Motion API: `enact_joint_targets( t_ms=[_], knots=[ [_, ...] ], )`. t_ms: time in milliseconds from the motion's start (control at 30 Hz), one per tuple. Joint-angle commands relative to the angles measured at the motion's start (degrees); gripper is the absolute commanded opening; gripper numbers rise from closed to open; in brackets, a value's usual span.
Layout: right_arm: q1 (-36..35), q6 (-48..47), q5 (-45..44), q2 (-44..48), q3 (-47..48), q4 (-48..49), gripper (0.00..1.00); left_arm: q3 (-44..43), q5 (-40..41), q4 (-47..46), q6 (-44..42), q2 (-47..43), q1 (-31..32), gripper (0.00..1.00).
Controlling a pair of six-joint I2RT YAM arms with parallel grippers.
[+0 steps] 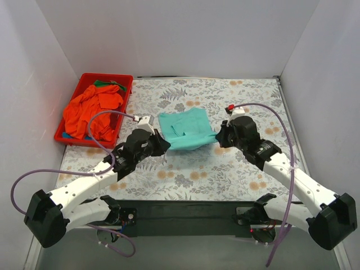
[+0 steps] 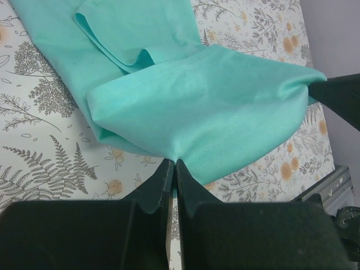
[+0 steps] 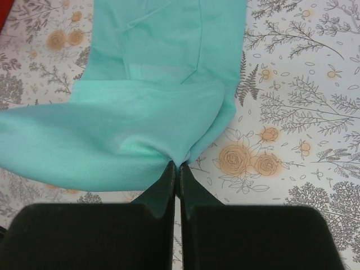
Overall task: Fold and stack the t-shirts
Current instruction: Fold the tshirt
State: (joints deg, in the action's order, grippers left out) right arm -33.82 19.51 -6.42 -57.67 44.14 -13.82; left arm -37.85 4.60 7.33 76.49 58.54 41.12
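A teal t-shirt (image 1: 184, 128) lies partly folded at the middle of the table, its near edge lifted off the cloth. My left gripper (image 1: 162, 140) is shut on the shirt's near left corner; in the left wrist view (image 2: 175, 163) the cloth (image 2: 197, 107) bunches at the fingertips. My right gripper (image 1: 219, 136) is shut on the near right corner; in the right wrist view (image 3: 178, 165) the shirt (image 3: 135, 124) hangs stretched leftward. An orange-red t-shirt (image 1: 90, 109) lies crumpled in the red bin (image 1: 127, 84), with a bit of green cloth (image 1: 107, 84) behind it.
The table has a floral cover (image 1: 236, 169). The red bin stands at the far left against the white wall. White walls close the left, back and right sides. A black base plate (image 1: 185, 211) lies along the near edge between the arms.
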Motion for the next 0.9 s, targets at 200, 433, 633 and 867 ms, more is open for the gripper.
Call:
enact_joint_targets(
  t_ms=[200,433,633,867],
  knots=[
    [0.95,-2.72,-5.27,-12.9,12.71,2.93,0.01,-2.75,-0.73,-8.9,-2.48,9.65,-2.8,0.0],
    [2.27,-4.65,-5.45,-20.71,19.3,3.54,0.01,-4.52,-7.58,-12.69,-3.01,15.1,-8.33,0.0],
    [3.06,-5.71,-4.84,-25.56,24.15,3.72,0.01,-5.84,-14.09,-15.24,-3.54,17.92,-12.91,0.0],
    [3.15,-6.06,-4.4,-24.86,24.6,3.63,0.01,-7.94,-18.57,-13.84,-4.86,17.66,-12.91,0.0]
  ],
)
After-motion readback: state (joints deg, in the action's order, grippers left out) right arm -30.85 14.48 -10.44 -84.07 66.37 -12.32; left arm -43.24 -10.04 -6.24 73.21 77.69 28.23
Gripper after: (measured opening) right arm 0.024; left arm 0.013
